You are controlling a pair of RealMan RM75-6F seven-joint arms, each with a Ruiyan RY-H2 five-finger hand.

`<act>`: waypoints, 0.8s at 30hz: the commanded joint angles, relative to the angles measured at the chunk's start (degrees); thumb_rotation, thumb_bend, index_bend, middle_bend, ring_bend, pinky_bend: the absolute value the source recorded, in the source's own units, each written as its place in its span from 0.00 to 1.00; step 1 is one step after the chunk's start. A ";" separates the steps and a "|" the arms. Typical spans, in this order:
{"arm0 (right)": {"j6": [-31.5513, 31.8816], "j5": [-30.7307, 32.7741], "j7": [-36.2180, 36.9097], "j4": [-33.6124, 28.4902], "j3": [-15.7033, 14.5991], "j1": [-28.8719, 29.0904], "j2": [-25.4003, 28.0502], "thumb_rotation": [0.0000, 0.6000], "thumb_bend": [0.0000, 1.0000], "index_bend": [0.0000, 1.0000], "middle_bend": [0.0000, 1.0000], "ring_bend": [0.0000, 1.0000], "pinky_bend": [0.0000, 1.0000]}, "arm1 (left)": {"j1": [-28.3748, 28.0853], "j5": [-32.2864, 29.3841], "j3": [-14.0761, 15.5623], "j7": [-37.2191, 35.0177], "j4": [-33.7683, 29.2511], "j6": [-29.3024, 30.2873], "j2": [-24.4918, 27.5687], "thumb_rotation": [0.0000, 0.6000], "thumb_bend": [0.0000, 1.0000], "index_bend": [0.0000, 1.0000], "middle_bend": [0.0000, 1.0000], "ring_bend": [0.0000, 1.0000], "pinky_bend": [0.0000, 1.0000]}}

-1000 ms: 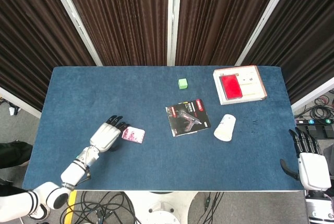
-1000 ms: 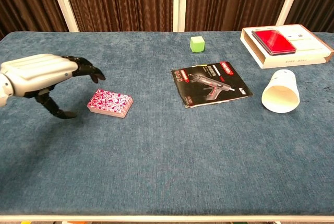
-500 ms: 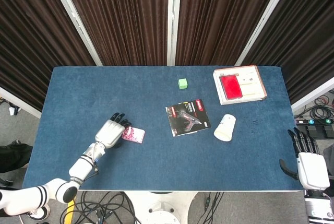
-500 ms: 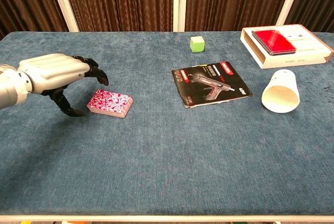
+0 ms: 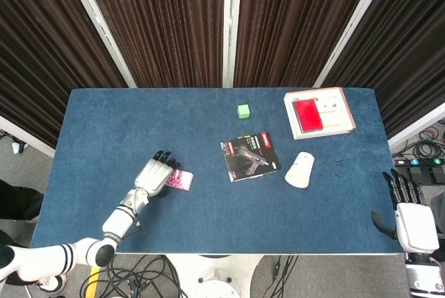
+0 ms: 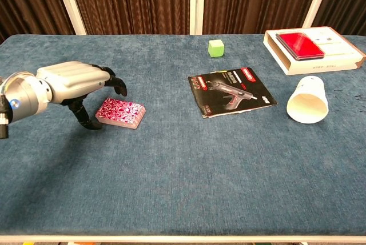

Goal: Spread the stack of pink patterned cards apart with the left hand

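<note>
1. A blue-carpeted table [image 5: 208,124] stands before dark brown curtains [image 5: 167,20] split by pale upright rails.
2. Nearest, at the right front corner and just off the table's edge, the right hand [image 5: 411,221] hangs palm-down with its dark fingers straight and a little apart, holding nothing.
3. On the left front side, the left arm reaches in diagonally from the near left corner; the left hand [image 6: 77,82] is arched palm-down, its dark fingers [image 6: 117,85] curled downward and spread, the thumb tip low by the near-left end of the card stack.
4. The chest view shows those fingers hooking above the stack's left end; whether they actually touch it I cannot tell. Nothing is gripped.
5. One stack of pink patterned cards [image 6: 120,112] lies flat and squared up just right of the left hand, in the left-centre of the table, its cards not spread.
6. Mid-table, one glue gun leaflet [image 6: 231,92] lies flat, slightly rotated.
7. Right of it, one white paper cup [image 6: 309,100] lies on its side, mouth towards the near edge.
8. Further back, one small green cube [image 6: 215,47] sits alone near the centre.
9. At the far right corner, one shallow cardboard box [image 6: 337,56] holds one red rectangular item [image 6: 300,44].
</note>
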 commanded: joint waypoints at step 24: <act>-0.31 0.43 0.47 0.89 -0.07 0.03 -0.44 1.00 0.23 0.00 0.00 0.00 0.00 | -5.66 -8.43 1.77 2.97 0.80 0.18 -1.10 1.00 0.19 0.30 0.30 0.06 0.10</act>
